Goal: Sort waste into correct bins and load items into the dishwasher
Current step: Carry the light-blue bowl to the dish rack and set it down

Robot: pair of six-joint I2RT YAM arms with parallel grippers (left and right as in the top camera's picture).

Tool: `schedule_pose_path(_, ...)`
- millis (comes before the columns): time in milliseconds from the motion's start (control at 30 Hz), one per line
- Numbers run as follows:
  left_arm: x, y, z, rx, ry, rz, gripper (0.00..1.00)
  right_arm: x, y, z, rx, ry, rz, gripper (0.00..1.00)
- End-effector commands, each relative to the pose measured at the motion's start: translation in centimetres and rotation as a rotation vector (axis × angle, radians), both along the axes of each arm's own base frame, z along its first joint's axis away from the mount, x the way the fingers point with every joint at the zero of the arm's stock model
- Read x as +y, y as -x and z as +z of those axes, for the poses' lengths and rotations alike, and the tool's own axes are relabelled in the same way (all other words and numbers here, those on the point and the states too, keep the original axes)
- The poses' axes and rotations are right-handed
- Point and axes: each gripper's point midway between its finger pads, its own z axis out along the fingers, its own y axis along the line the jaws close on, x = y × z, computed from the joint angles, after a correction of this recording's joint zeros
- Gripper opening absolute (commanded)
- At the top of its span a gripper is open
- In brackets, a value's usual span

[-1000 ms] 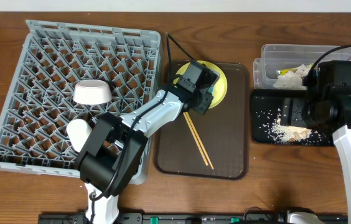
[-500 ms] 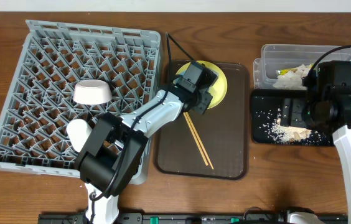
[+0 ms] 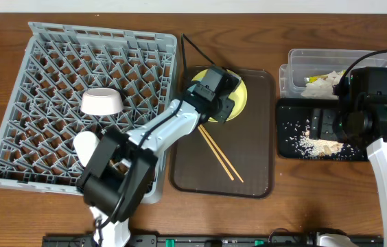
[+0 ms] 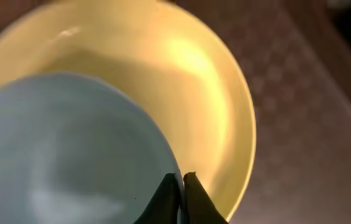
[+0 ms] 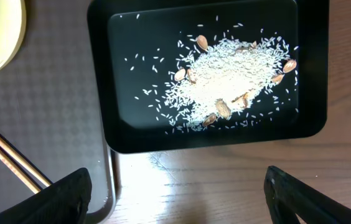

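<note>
Jaws: we find the left gripper (image 4: 180, 185) clamped on the blue bowl (image 4: 70, 149); the right gripper (image 5: 177, 190) is spread near the right edge of the wooden table (image 3: 303, 199).

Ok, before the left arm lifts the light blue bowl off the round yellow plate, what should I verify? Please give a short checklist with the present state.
1. Left gripper shut on the rim of the light blue bowl: ok.
2. Round yellow plate not stuck to the bowl: cannot tell.
3. Free pegs in the large grey plastic dish rack: ok, the far rows are bare.
4. Thin wooden chopsticks on the flat brown tray, not on the bowl: ok.
5. Right gripper open above the shallow black rectangular tray, away from the likely path to the rack: ok.
</note>
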Motion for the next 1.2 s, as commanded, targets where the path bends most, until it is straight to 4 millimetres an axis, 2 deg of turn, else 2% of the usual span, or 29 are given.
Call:
schedule_pose_path(0,-0.1,-0.3,6.2,-0.105,0.069,0.0,0.06,-0.3,0.0,0.5,-0.017,-0.003,-0.02,0.87)
schedule_pose_path(133,1.1,-0.3,10.5,-0.154,0.127,0.047,0.06,-0.3,0.0,0.5,-0.017,-0.003,-0.02,0.87)
schedule_pose_path(233,3.0,-0.7,13.5,-0.176,0.188,0.104,0.06,-0.3,0.0,0.5,-0.017,-0.003,-0.02,0.86)
schedule_pose_path(367,5.2,-1.2,16.4,-0.177,0.297,0.112,0.06,-0.3,0.0,0.5,-0.017,-0.003,-0.02,0.86)
schedule_pose_path(400,6.5,-1.7,17.1,-0.158,0.354,0.134,0.06,-0.3,0.0,0.5,-0.016,-0.002,-0.018,0.86)
schedule_pose_path(533,9.7,-2.7,17.9,-0.07,0.499,0.191,0.06,-0.3,0.0,0.5,-0.016,-0.002,-0.018,0.86)
schedule_pose_path(700,13.5,-3.0,19.4,0.019,0.692,0.172,0.06,-0.3,0.0,0.5,-0.016,-0.002,-0.018,0.86)
schedule_pose_path(800,16.0,-3.5,19.5,0.075,0.771,0.236,0.06,-0.3,0.0,0.5,-0.017,-0.002,-0.018,0.86)
schedule_pose_path(967,17.9,-4.0,19.7,0.163,0.912,0.232,0.06,-0.3,0.0,0.5,-0.016,-0.002,-0.018,0.86)
schedule_pose_path(1167,19.8,-5.1,17.7,0.302,1.029,0.283,0.06,-0.3,0.0,0.5,-0.015,-0.002,-0.018,0.86)
